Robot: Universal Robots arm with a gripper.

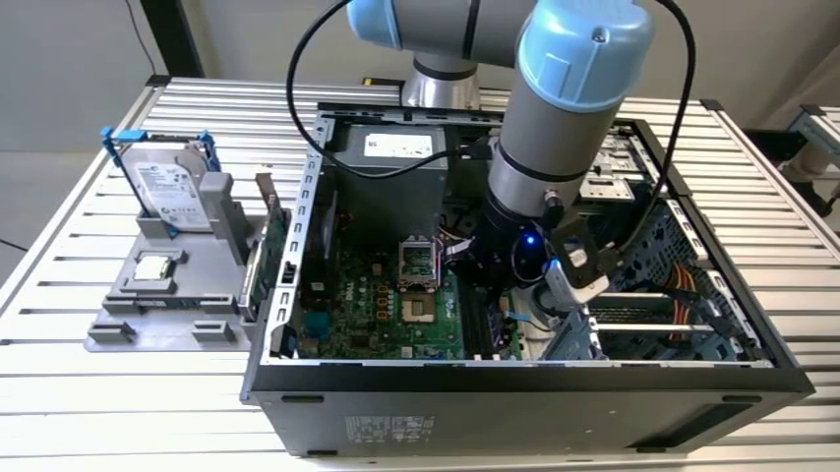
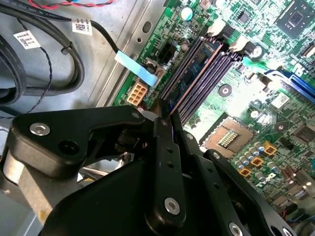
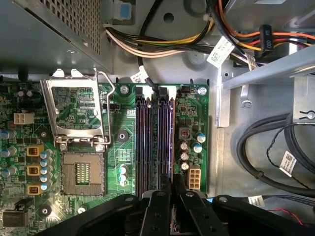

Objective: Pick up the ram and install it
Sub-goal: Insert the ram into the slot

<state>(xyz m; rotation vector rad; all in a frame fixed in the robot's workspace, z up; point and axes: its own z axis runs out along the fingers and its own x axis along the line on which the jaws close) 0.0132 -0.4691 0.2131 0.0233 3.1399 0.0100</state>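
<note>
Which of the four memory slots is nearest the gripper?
The one holding the bluish ram, directly at the tip of the gripper in the second wrist view; the other three slots look empty.

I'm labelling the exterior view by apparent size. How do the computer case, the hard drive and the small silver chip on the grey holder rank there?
Largest to smallest in the exterior view:
1. computer case
2. hard drive
3. silver chip
The case stands partly nearer the camera, but the gaps are too wide for that to change the order.
</note>
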